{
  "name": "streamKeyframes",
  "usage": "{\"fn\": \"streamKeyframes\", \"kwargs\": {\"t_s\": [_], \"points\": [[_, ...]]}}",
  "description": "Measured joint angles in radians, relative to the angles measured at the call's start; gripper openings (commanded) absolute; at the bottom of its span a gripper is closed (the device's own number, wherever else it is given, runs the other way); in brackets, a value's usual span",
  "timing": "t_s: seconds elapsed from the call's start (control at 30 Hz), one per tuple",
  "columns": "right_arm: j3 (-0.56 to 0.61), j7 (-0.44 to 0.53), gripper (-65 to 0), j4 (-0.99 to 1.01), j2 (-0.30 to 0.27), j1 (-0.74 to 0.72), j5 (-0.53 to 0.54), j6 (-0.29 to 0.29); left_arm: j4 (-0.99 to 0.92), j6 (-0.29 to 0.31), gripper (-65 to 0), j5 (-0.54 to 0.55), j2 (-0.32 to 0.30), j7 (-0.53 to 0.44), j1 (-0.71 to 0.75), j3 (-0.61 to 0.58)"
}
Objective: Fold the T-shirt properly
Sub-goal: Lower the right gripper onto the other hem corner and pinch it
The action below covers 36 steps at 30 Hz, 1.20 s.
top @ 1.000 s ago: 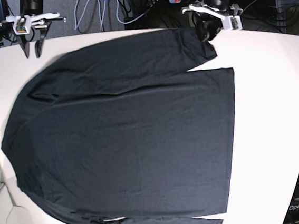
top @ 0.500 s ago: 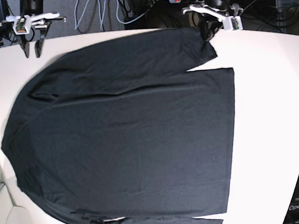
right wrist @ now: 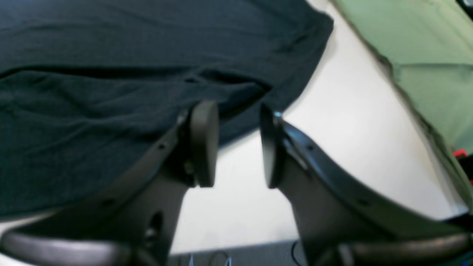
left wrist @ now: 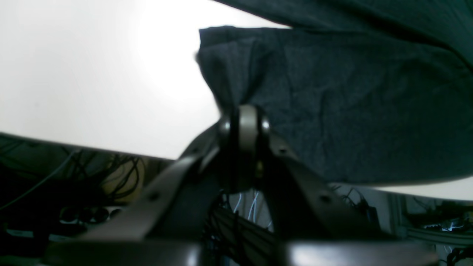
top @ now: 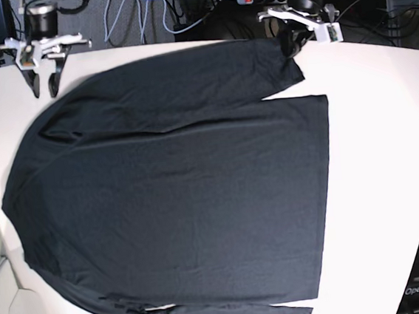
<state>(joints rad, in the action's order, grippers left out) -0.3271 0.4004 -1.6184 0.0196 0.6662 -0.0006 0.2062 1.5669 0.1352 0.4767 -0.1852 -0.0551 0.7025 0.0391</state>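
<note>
left gripper (left wrist: pixel 244 118) pressed together, pinching a sleeve-end fold of the shirt (top: pixel 175 190) at the table's (top: pixel 385 132) far edge | right gripper (right wrist: pixel 232 144) spread, above bare table just beside the shirt's shoulder edge | shirt lies flat across the table | cables (top: pixel 118 17) behind

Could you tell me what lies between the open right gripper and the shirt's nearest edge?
Only bare white table; the right gripper hovers just off the T-shirt, per the right wrist view.
</note>
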Motion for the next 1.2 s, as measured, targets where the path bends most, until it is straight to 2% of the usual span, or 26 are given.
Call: {"fn": "streamKeyframes", "kwargs": {"t_s": [0.07, 0.13, 0.23, 0.37, 0.47, 0.6, 0.73, 0.87, 1.07, 1.2], "points": [[-0.004, -0.058, -34.4, -0.009, 0.006, -0.030, 0.001, 0.076, 0.000, 0.000, -65.0, 0.000, 0.000, 0.000, 0.000, 0.000], [-0.012, -0.108, -30.7, -0.010, 0.042, -0.056, 0.001, 0.111, 0.000, 0.000, -65.0, 0.000, 0.000, 0.000, 0.000, 0.000], [-0.039, -0.157, -29.7, -0.015, 0.059, -0.071, -0.002, 0.191, 0.000, 0.001, -65.0, 0.000, 0.000, 0.002, 0.000, 0.000], [-0.100, -0.240, -29.6, -0.054, 0.095, -0.105, 0.068, 0.244, 0.000, 0.001, -65.0, 0.000, 0.000, 0.002, 0.000, 0.000], [-0.135, -0.330, -29.6, -0.089, 0.094, -0.142, 0.108, 0.242, 0.000, 0.001, -65.0, 0.000, 0.000, 0.002, 0.000, 0.000], [-0.201, -0.500, -29.5, -0.093, 0.094, -0.206, 0.142, 0.244, 0.000, 0.000, -65.0, 0.000, 0.000, 0.002, 0.000, 0.000], [-0.281, -0.632, -29.5, -0.093, 0.094, -0.267, 0.219, 0.245, 0.000, 0.000, -65.0, 0.000, 0.000, 0.002, 0.000, 0.000], [-0.342, -0.755, -29.5, -0.093, 0.094, -0.312, 0.240, 0.242, 0.000, 0.000, -65.0, 0.000, 0.000, 0.002, 0.000, 0.000], [-0.356, -0.846, -29.5, -0.093, 0.095, -0.338, 0.244, 0.243, 0.000, 0.000, -65.0, 0.000, 0.000, 0.002, 0.000, 0.000], [-0.357, -0.840, -29.6, -0.085, 0.105, -0.336, 0.245, 0.243, 0.000, 0.000, -65.0, 0.000, 0.000, 0.002, 0.000, 0.000]]}}
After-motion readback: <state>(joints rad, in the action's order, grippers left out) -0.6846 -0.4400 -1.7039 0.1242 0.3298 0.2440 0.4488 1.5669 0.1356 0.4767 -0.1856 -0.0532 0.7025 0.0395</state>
